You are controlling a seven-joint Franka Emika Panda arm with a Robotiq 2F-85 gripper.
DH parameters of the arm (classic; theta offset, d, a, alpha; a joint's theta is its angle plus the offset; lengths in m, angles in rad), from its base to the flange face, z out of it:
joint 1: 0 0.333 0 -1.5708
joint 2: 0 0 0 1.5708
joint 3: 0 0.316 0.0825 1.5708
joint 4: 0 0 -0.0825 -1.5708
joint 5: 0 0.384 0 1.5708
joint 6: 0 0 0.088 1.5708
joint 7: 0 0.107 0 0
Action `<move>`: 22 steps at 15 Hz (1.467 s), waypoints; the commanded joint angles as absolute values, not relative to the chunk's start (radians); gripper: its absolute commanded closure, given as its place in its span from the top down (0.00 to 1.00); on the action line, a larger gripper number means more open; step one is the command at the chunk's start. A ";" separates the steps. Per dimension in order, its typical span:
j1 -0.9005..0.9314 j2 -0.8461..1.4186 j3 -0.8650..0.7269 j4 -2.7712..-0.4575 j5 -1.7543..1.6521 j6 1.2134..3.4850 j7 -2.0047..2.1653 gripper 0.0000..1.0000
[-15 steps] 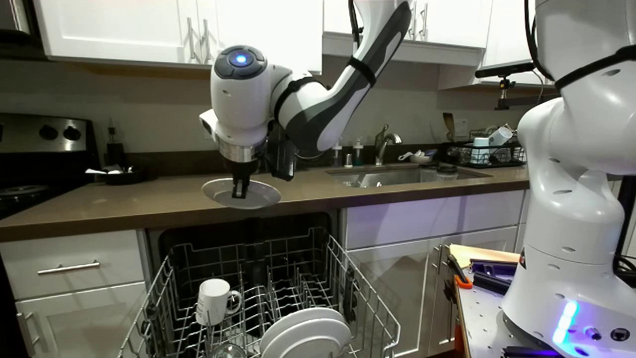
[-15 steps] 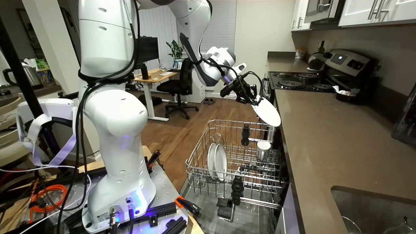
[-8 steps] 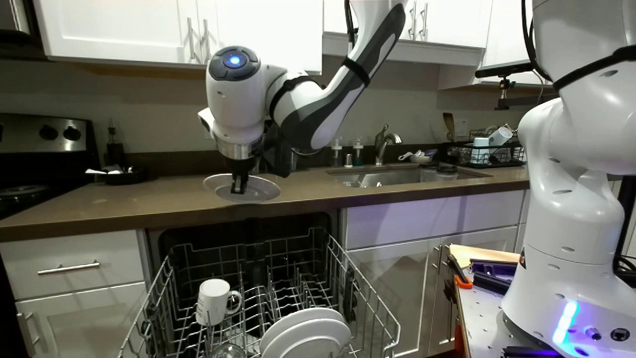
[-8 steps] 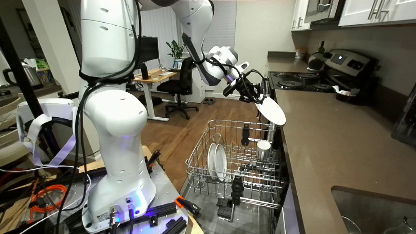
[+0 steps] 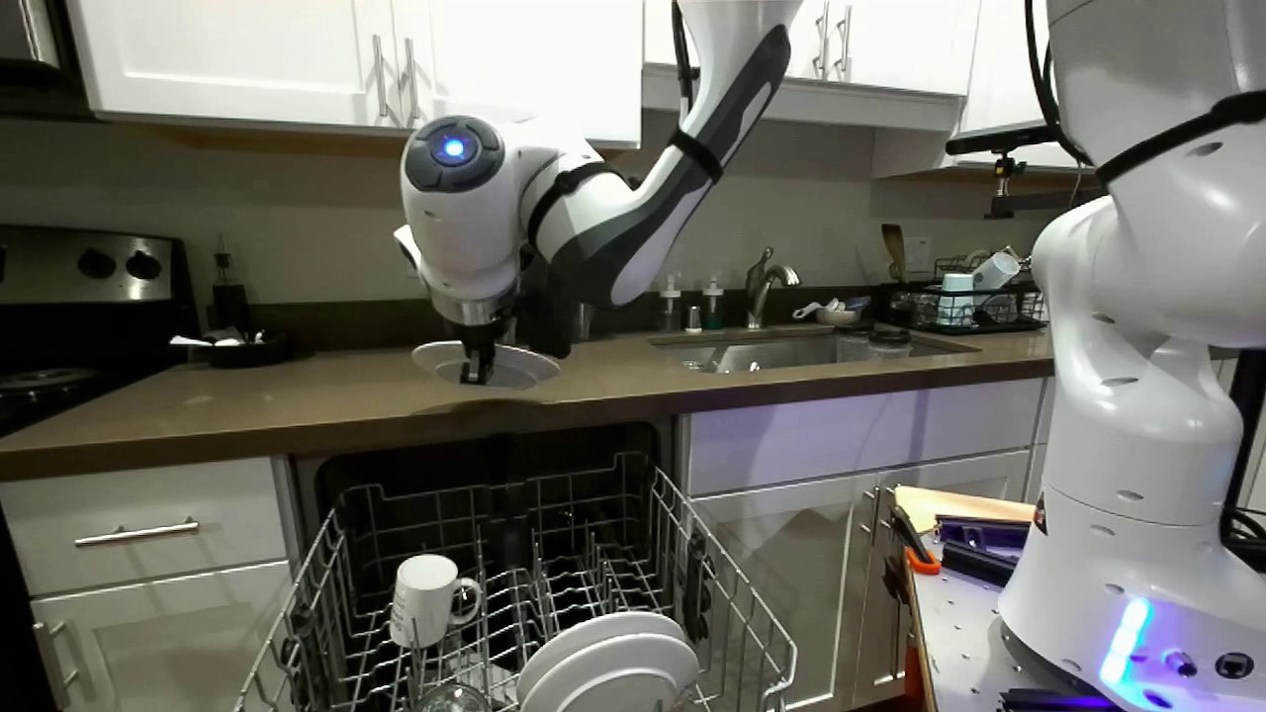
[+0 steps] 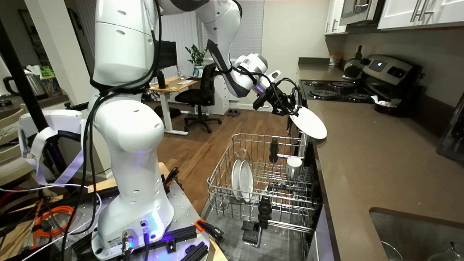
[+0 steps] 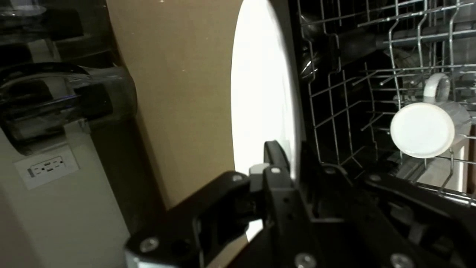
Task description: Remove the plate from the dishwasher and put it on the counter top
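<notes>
My gripper (image 5: pixel 478 374) is shut on the rim of a white round plate (image 5: pixel 526 368). The plate is tilted, with its lower edge reaching over the front edge of the counter top (image 5: pixel 297 400). In an exterior view the plate (image 6: pixel 309 123) slopes down from the gripper (image 6: pixel 293 110) toward the brown counter (image 6: pixel 380 156); I cannot tell if it touches. In the wrist view the plate (image 7: pixel 256 85) stands between the fingers (image 7: pixel 290 163), with the counter (image 7: pixel 178 93) beside it. The dishwasher (image 5: pixel 495 460) is open below, its wire rack (image 6: pixel 253 135) pulled out.
A white mug (image 5: pixel 423 598) and two more white plates (image 5: pixel 613 672) are in the rack. A sink (image 5: pixel 771 352) with a faucet (image 5: pixel 760 287) lies right along the counter. A stove (image 6: pixel 333 90) and a dark bowl (image 6: pixel 386 106) are farther along. Upper cabinets (image 5: pixel 247 59) hang above.
My gripper has carried the plate farther over the counter's front edge, away from the rack. A shadow now shows on the counter edge under the plate. The rack and its dishes have not moved.
</notes>
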State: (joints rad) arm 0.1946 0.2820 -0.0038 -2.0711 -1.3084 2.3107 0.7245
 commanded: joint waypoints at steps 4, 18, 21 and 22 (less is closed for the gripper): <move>0.147 0.387 0.003 -1.963 -1.351 2.247 0.764 0.04; 0.070 0.565 -0.031 -1.762 -1.301 2.254 0.773 0.04; 0.067 0.579 -0.027 -1.747 -1.295 2.258 0.770 0.09; 0.067 0.584 -0.027 -1.743 -1.294 2.256 0.769 0.08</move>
State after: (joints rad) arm 0.0818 0.5474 -0.0447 -1.7752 -1.3250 2.2621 0.7660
